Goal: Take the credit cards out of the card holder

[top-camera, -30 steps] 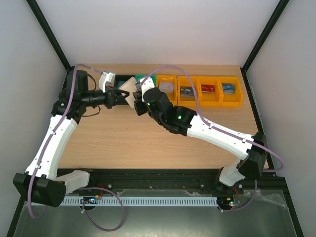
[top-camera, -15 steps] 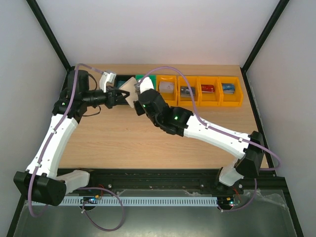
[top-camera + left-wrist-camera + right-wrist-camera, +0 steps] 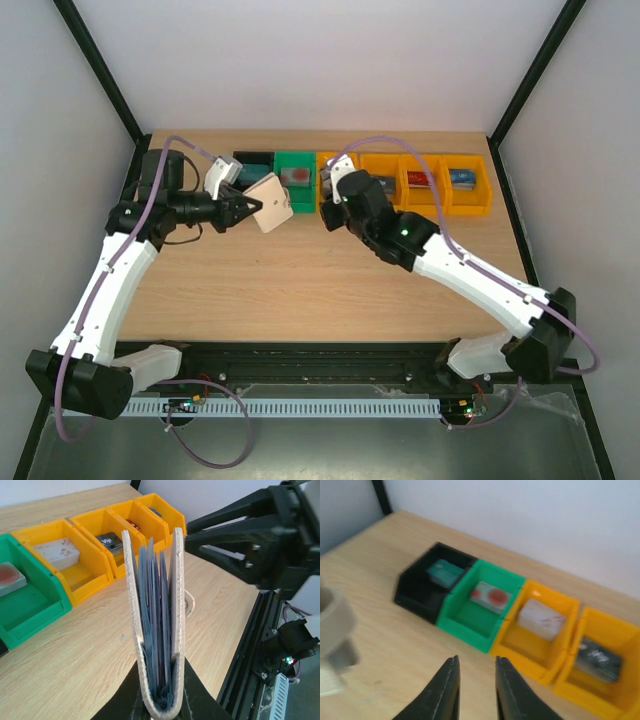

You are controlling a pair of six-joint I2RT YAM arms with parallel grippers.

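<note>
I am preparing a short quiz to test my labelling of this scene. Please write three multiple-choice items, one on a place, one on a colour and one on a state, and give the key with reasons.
1. Where does the teal card lie?
A) in the black bin
B) in a blue bin
C) in a red bin

2. What colour is the bin directly beside the black bin?
A) purple
B) blue
C) green

3. What is the left gripper doing?
A) open, empty
B) shut on the card holder
C) shut on a pen

Key:
1 A, the teal card rests inside the black bin.
2 C, the green bin stands next to it.
3 B, its fingers pinch the holder's folded end.
</note>
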